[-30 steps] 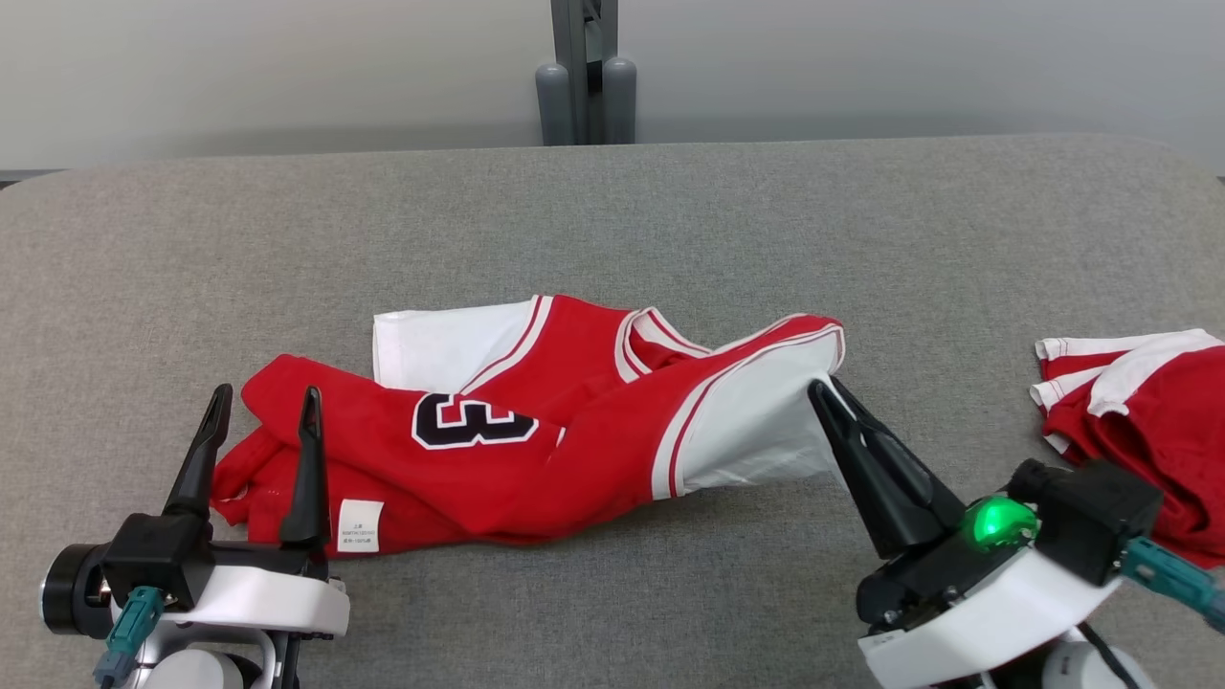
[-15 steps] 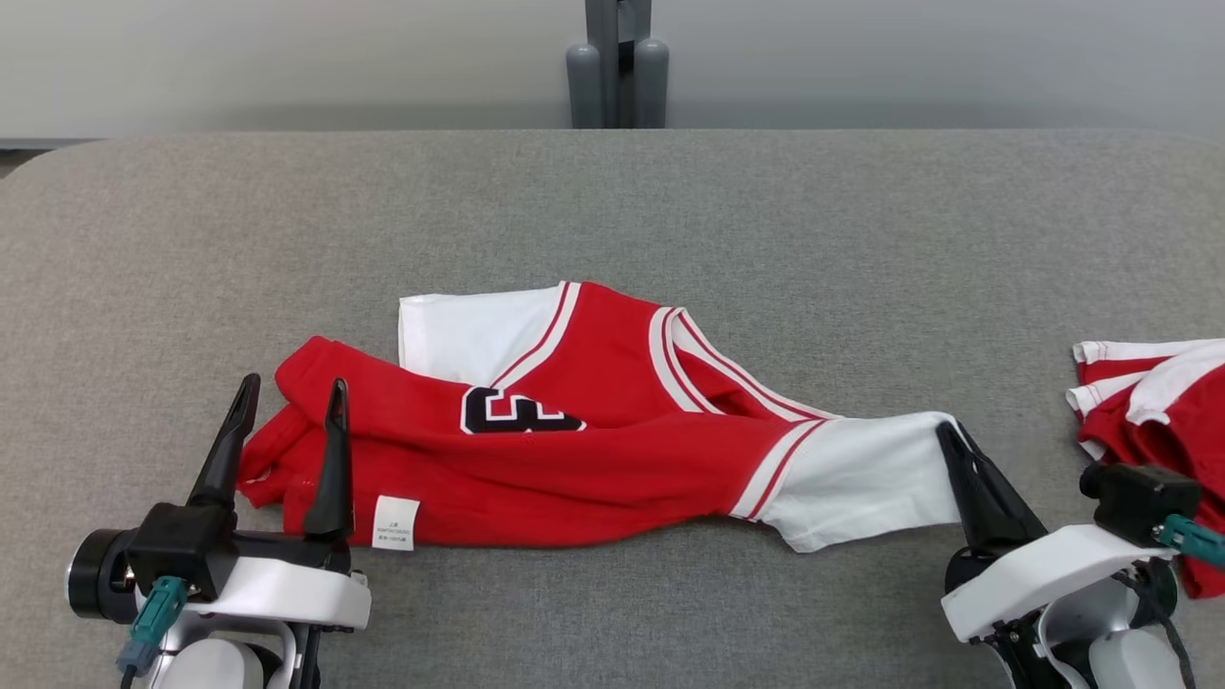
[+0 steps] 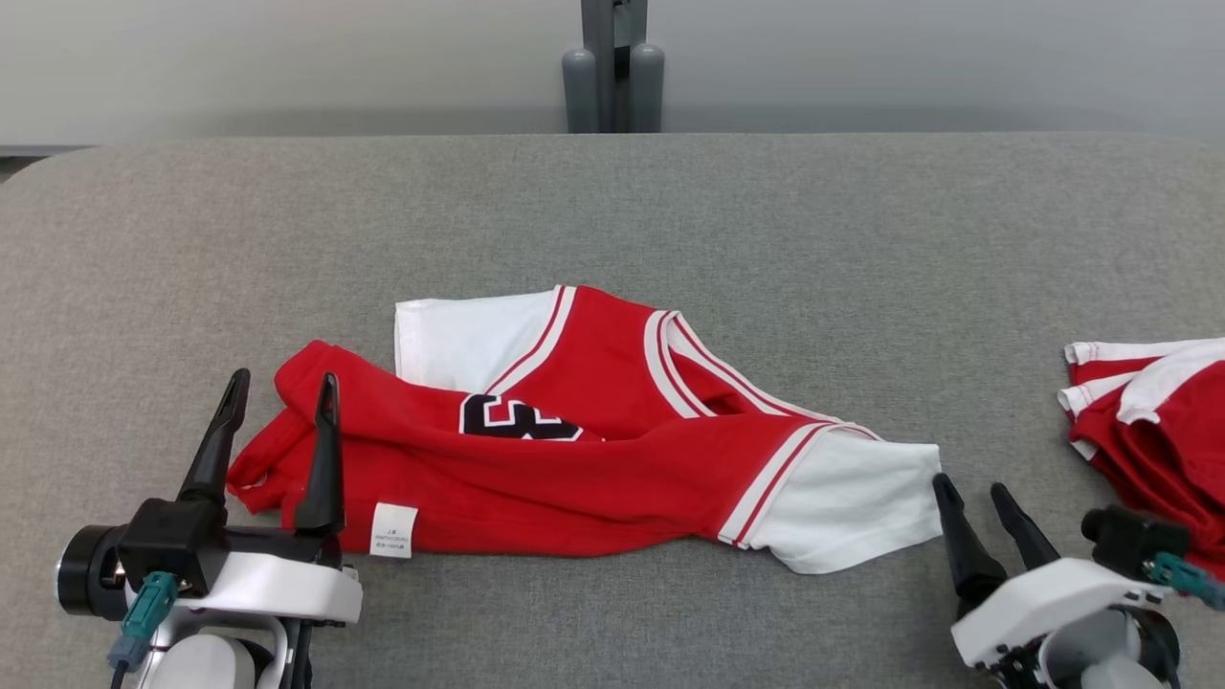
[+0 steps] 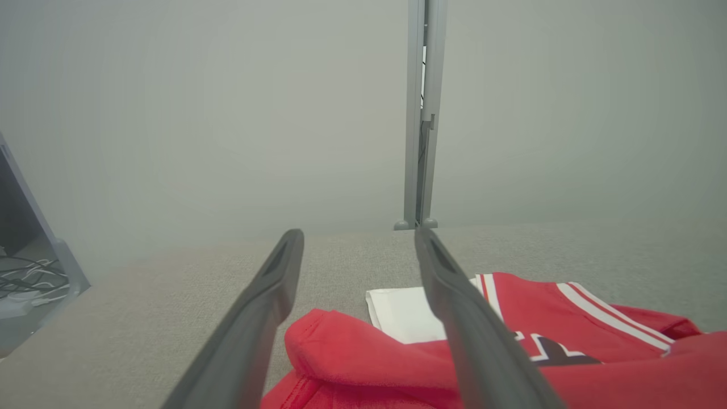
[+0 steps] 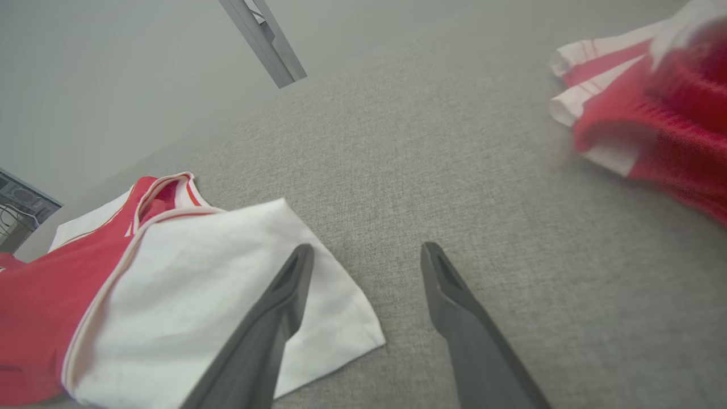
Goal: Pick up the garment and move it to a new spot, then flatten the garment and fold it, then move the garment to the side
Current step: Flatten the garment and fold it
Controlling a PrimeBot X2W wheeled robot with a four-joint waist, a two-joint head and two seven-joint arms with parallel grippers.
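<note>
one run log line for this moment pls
jersey: crumpled on grey table | left gripper: open, at its left end | right gripper: open, by white sleeve

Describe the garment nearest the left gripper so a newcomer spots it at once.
On the grey table, look at the middle. The jersey there lies spread out and shows a black number, unlike the bunched red garment at the right edge.

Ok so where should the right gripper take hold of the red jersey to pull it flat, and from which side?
Probably the outer edge of the white panel, coming in low from the right end of the red jersey. That panel lies flat on the grey table ahead of the open right gripper, while the middle is bunched.
</note>
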